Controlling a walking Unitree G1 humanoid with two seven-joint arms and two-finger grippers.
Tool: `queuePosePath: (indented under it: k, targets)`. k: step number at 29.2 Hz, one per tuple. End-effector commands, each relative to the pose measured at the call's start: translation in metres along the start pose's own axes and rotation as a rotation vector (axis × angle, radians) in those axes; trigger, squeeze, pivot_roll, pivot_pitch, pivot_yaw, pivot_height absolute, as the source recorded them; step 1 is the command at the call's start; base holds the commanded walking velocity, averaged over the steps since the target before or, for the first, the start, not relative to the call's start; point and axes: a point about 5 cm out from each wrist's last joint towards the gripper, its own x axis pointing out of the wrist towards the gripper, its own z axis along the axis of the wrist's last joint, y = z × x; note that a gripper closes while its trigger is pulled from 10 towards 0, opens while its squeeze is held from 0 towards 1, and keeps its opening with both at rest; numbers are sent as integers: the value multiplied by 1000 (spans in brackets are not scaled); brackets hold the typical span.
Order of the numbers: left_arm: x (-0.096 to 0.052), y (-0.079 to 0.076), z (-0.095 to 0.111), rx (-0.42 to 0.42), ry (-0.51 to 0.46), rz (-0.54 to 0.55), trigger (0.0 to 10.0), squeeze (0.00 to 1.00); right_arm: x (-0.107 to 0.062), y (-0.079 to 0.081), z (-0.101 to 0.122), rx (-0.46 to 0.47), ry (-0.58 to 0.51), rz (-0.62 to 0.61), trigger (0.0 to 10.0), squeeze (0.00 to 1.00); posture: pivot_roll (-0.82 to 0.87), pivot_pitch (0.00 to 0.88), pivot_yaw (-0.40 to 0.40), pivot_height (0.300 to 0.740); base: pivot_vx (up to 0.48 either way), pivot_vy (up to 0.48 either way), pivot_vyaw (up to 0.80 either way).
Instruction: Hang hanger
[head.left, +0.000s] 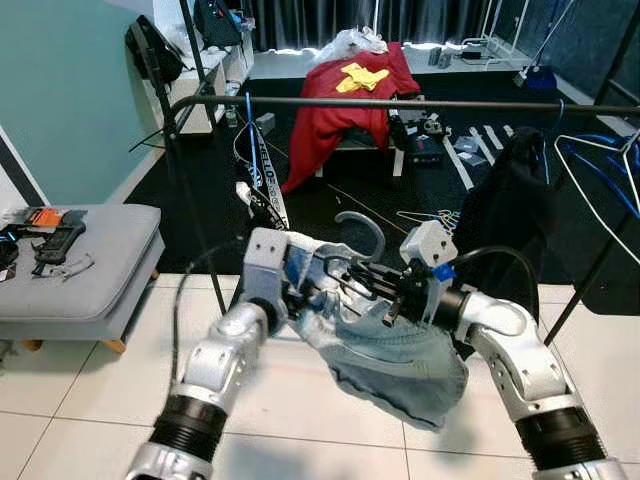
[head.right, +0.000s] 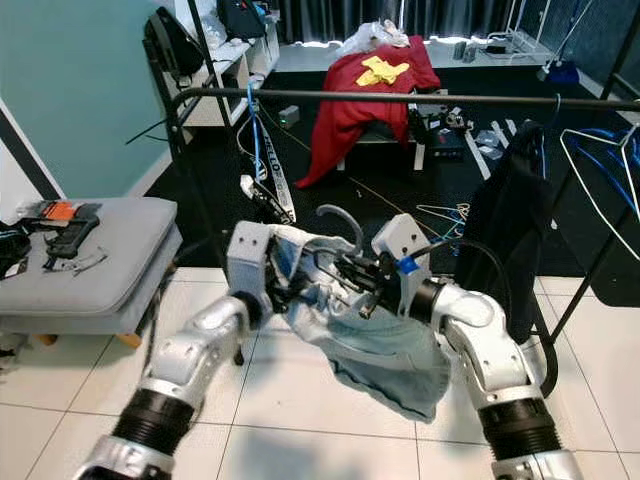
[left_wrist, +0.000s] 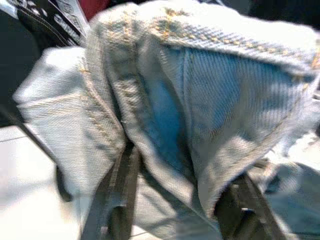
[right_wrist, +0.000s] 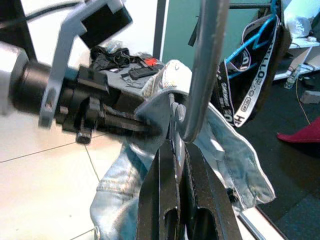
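A grey hanger, hook (head.left: 360, 225) pointing up, carries a light-blue denim garment (head.left: 400, 355) that sags below both my hands. My right gripper (right_wrist: 175, 150) is shut on the hanger's neck just under the hook (right_wrist: 205, 70). My left gripper (head.left: 318, 290) comes in from the left and is open around a bunched edge of the denim (left_wrist: 200, 100), with its two black fingers (left_wrist: 117, 200) either side of the cloth. The black rail (head.left: 400, 103) of the clothes rack runs across, above and beyond the hook.
A black garment (head.left: 510, 200) hangs on the rail at right, beside white and blue wire hangers (head.left: 600, 190). A lanyard (head.left: 265, 170) dangles at the rail's left. A grey bench (head.left: 90, 265) with tools stands left. Red cloth (head.left: 340, 110) drapes a stand behind.
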Motion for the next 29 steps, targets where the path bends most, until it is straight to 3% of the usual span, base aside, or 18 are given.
queuePosePath:
  k: [1, 8, 12, 17, 23, 29]
  targets:
    - [0, 7, 8, 26, -30, 16, 0, 0, 0, 3, 3, -6, -10, 11, 10000, 0, -55, 28, 59, 740, 0, 0, 0]
    - [-3, 18, 44, 84, -107, 18, 0, 0, -13, 18, -25, 15, 114, 24, 10000, 0, -52, 28, 70, 740, 0, 0, 0]
    - [-2, 20, 50, 87, -112, 22, 0, 0, -17, 21, -28, 24, 122, 22, 10000, 0, -51, 29, 71, 740, 0, 0, 0]
    - [3, 38, 71, 101, -147, 103, 0, 0, -30, 33, -32, 53, 107, 13, 10000, 0, -50, 32, 78, 740, 0, 0, 0]
    - [11, 51, 64, 159, -89, 173, 0, 0, -35, 41, -14, 41, -18, -37, 10000, 0, -55, 36, 86, 740, 0, 0, 0]
    - [14, 61, 60, 192, -59, 229, 0, 0, -41, 50, -7, 41, -41, -19, 10000, 0, -59, 41, 93, 740, 0, 0, 0]
